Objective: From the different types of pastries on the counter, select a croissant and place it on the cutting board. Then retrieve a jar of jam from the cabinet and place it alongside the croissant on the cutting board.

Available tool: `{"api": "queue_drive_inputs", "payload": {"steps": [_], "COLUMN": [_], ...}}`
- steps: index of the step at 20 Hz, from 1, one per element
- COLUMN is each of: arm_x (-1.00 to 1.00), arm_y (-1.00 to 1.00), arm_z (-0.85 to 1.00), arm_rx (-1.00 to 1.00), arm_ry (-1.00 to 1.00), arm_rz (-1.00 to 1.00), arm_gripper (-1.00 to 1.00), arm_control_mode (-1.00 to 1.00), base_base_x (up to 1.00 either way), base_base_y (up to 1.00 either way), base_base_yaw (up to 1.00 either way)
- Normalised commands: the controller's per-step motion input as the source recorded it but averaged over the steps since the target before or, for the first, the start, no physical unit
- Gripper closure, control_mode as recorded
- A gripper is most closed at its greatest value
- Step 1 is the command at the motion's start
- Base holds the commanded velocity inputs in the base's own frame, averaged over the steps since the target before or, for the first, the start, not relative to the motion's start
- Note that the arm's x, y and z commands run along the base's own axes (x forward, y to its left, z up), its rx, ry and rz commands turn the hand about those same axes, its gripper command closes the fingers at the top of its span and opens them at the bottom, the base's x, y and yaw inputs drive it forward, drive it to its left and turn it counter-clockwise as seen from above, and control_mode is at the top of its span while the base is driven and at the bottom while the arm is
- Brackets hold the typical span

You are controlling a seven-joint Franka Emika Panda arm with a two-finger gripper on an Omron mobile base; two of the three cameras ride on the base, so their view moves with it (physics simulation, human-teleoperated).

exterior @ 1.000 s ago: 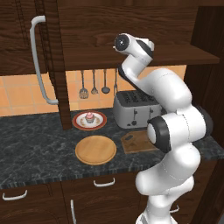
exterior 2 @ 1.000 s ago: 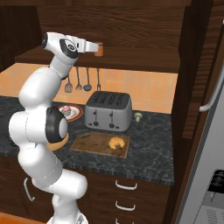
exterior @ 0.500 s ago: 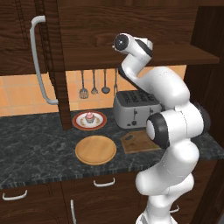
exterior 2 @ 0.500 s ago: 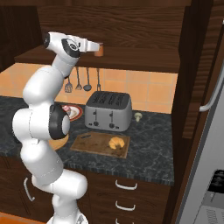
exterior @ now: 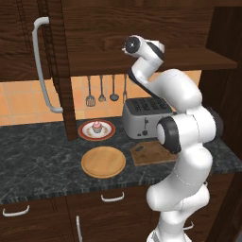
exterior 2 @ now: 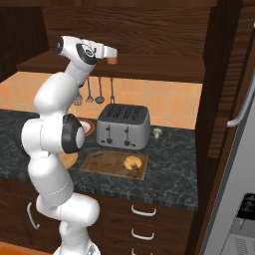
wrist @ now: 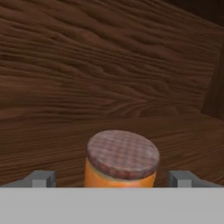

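My gripper (exterior 2: 113, 54) reaches into the dark wood cabinet (exterior 2: 149, 67), level with its shelf plank. The jar of jam (wrist: 122, 160), orange with a paler checkered lid, stands on the shelf between my open fingertips (wrist: 42, 178), which do not touch it. From the right base view the jar (exterior 2: 113, 61) peeks out just under the hand. Down on the counter (exterior 2: 169, 169), the croissant (exterior 2: 132, 162) lies on the cutting board (exterior 2: 107, 164). The pink-frosted cupcake (exterior: 97, 126) sits on a red-rimmed plate (exterior: 85, 131).
A silver toaster (exterior 2: 123, 126) stands behind the board, with a small pale object (exterior 2: 157, 132) to its right. A round light-wood plate (exterior: 103, 161) lies left of the board. Utensils (exterior: 101, 90) hang on the tiled wall. A tall door with a grey handle (exterior: 42, 66) hangs open at left.
The hand has pushed a little further along the shelf toward the jar. The jaws have stayed wide open.
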Motion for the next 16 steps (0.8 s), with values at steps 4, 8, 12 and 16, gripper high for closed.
{"api": "queue_drive_inputs", "payload": {"steps": [4, 8, 12, 16], "arm_x": [0.02, 0.11, 0.04, 0.01], "arm_y": [-0.03, -0.22, -0.12, 0.0], "arm_z": [-0.04, -0.21, -0.06, 0.0], "arm_rx": [0.0, 0.04, 0.02, 0.0], "arm_ry": [0.0, 0.0, 0.0, 0.0], "arm_rz": [0.01, 0.05, 0.03, 0.01], "arm_gripper": [-1.0, -1.0, -1.0, -1.0], "arm_control_mode": [-1.0, -1.0, -1.0, -1.0], "base_base_x": [0.0, 0.0, 0.0, 0.0], "base_base_y": [0.0, 0.0, 0.0, 0.0], "base_base_yaw": [0.0, 0.0, 0.0, 0.0]}}
